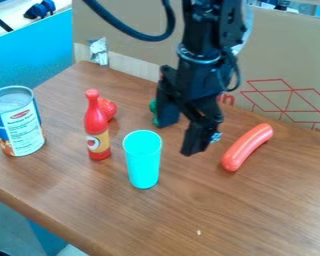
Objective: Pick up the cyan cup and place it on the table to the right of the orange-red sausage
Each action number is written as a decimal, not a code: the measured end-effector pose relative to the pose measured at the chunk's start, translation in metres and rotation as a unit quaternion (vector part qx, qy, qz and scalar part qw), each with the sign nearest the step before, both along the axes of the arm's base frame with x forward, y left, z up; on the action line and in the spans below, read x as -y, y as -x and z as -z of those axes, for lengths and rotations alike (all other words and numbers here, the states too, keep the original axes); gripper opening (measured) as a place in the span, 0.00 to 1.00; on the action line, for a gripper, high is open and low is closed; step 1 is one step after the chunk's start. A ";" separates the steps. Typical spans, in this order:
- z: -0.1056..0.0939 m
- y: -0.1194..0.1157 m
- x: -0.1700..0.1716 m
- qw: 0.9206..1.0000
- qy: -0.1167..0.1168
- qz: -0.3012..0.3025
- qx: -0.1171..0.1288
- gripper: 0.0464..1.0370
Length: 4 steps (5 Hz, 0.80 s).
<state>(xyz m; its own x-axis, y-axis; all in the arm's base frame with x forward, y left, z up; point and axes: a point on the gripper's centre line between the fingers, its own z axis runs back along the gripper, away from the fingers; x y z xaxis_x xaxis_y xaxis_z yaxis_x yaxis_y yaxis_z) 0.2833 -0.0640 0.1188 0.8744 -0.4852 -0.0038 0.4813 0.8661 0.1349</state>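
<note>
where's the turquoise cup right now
In the camera view, the turquoise cup stands upright on the table, a little left of centre, with the red bottle to its left and the black gripper hanging to its upper right.

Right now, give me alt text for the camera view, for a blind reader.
A robot's open black hand above a wooden table, between a red sausage and a turquoise cup; a red bottle and a can stand at picture left.

black end effector point(179, 136) with fingers parted over wooden desk point(256, 210), between turquoise cup point(142, 162) and toy sausage point(247, 147), red bottle point(96, 125) and tin can point(21, 125) at left
</note>
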 end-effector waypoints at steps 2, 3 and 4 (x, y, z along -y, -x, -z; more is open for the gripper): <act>0.008 0.010 -0.023 1.000 0.020 0.000 -0.016 0.97; 0.013 0.004 -0.024 0.999 0.039 0.006 -0.007 0.97; 0.025 0.002 -0.028 0.999 0.045 -0.003 -0.027 0.97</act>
